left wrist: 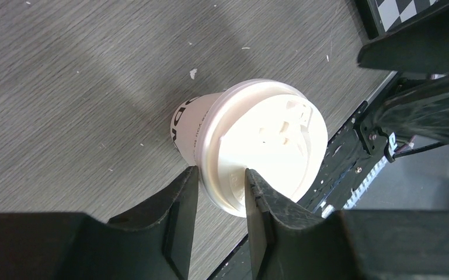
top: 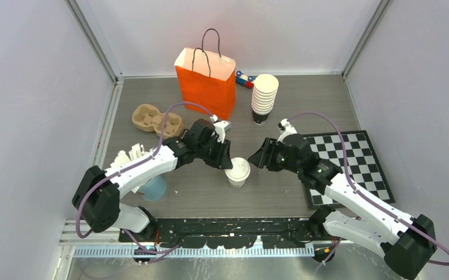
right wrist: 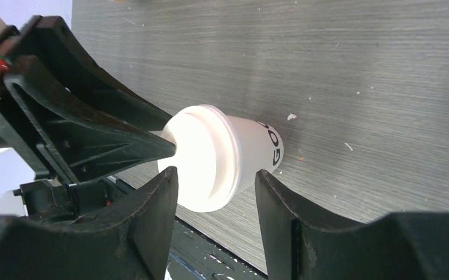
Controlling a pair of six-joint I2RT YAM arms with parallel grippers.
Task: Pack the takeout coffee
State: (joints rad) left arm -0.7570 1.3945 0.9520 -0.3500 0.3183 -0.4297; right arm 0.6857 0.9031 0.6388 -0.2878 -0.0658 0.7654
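One takeout coffee cup [top: 237, 171], white with a white lid, stands upright on the grey table at front centre. My left gripper [top: 226, 158] reaches it from the left and its jaws pinch the lid's rim [left wrist: 228, 186], one finger outside the cup, one over the lid top. My right gripper [top: 259, 158] is open to the cup's right. In the right wrist view the cup [right wrist: 242, 154] sits beyond its open fingertips [right wrist: 157, 198], apart from both. The orange bag [top: 206, 81] stands open at the back.
A tall stack of lidless cups [top: 264, 97] stands right of the bag, a small toy [top: 244, 79] behind. A cardboard cup carrier [top: 156, 119] lies back left. A blue cup [top: 153, 188] stands under my left arm. A chessboard [top: 350, 166] lies right.
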